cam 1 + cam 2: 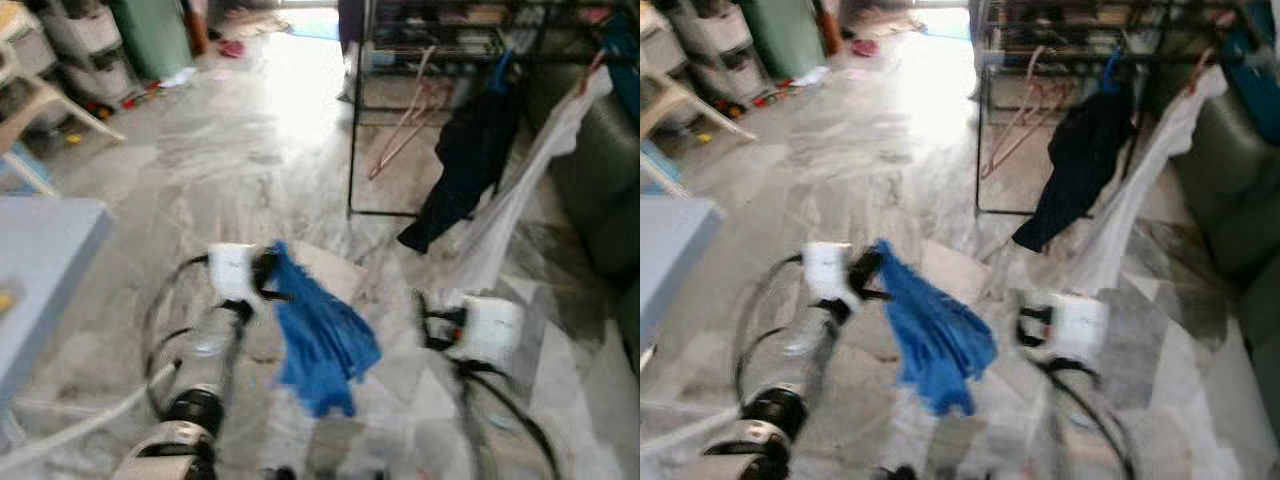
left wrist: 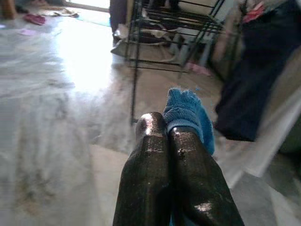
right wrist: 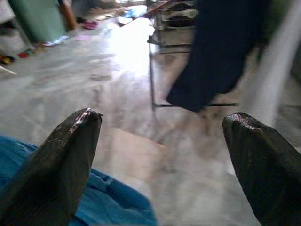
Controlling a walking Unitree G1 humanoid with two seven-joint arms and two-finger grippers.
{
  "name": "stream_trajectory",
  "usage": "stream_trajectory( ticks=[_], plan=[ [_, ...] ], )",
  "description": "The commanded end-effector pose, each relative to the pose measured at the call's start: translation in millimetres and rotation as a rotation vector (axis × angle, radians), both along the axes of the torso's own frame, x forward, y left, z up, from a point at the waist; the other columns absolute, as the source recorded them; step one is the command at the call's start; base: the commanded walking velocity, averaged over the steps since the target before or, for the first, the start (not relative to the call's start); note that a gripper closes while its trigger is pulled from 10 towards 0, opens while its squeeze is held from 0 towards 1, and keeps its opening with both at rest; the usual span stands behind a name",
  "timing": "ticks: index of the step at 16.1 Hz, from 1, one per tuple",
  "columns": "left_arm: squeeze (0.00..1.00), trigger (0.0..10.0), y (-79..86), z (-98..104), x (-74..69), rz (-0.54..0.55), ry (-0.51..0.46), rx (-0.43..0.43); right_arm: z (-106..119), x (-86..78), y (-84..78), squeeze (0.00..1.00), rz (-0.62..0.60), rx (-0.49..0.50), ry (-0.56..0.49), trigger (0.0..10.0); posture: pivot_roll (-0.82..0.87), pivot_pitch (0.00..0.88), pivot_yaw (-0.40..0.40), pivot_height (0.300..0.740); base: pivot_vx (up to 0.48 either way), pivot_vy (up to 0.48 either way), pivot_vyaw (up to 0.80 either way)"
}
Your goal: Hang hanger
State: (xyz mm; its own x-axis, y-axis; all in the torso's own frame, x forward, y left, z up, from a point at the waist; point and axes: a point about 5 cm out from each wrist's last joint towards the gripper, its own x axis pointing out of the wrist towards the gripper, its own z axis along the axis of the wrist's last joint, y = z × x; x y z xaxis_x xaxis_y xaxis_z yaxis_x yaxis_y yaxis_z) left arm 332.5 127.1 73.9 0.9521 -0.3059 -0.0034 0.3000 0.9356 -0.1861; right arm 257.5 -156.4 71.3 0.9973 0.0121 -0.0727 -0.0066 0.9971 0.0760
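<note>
The left wrist view looks along two black fingers [image 2: 155, 179] pressed flat together with a tuft of blue cloth [image 2: 186, 113] pinched at their tips, a detail the blurred head views give only coarsely: there the left gripper [image 1: 268, 275] is a dark shape at the top edge of the cloth, which hangs down and to its right in loose folds above the marble floor [image 1: 240, 130]. The right wrist view shows the right gripper [image 3: 164, 141] with its fingers spread wide and nothing between them, the same blue cloth lying just beside one finger. In the head views the left arm reaches forward and slightly inward, cables looping around its silver forearm; the right arm is held forward at about the same height, well apart from the cloth's lower end. Ahead of the right gripper stands a black metal rack [image 1: 355, 120] on thin legs, with a dark garment [image 1: 465, 160] and a white garment [image 1: 520, 200] draped from its upper rail, the dark one under a blue hanger hook [image 1: 500, 70]. No hanger can be seen on the blue cloth. A pale blue table [image 1: 40, 270] edge lies to the left of the left arm, and storage bins [image 1: 85, 45] stand far beyond it.
</note>
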Motion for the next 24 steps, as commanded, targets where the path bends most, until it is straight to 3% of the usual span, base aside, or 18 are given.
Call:
stream_trajectory(
  ticks=[1,2,7,11,14,24],
  plan=[
    [0.0,10.0,-8.8,12,5.3,-0.021,-0.041,-0.016,3,-0.9,-10.2,0.0,-0.033,-0.029,0.001,10.0,-0.28,0.141,0.075,0.74,0.311,0.364,0.0],
    [0.0,10.0,-11.1,15,7.1,-0.028,-0.047,-0.021,8,1.1,-13.5,0.0,-0.08,-0.096,-0.008,10.0,-0.29,0.142,0.077,0.74,0.311,0.368,0.0],
    [0.0,10.0,-12.8,12,5.9,-0.033,-0.027,-0.03,13,2.9,-28.7,0.0,-0.185,-0.052,0.005,10.0,-0.29,0.142,0.076,0.74,0.362,0.139,0.0],
    [0.0,10.0,-15.8,6,3.7,-0.012,0.02,-0.033,17,4.1,-30.0,0.0,-0.203,-0.055,-0.001,10.0,-0.28,0.147,0.074,0.74,0.165,0.0,0.0],
    [0.0,10.0,-18.4,10,0.4,-0.075,-0.021,-0.089,18,4.5,-29.2,0.0,-0.21,-0.036,-0.006,10.0,-0.28,0.144,0.075,0.74,0.0,0.0,0.0],
    [0.0,10.0,-21.7,13,1.4,-0.103,-0.02,-0.108,23,7.5,-27.2,0.0,-0.196,-0.05,-0.017,10.0,-0.28,0.139,0.075,0.74,0.382,0.0,-0.23]
  ],
)
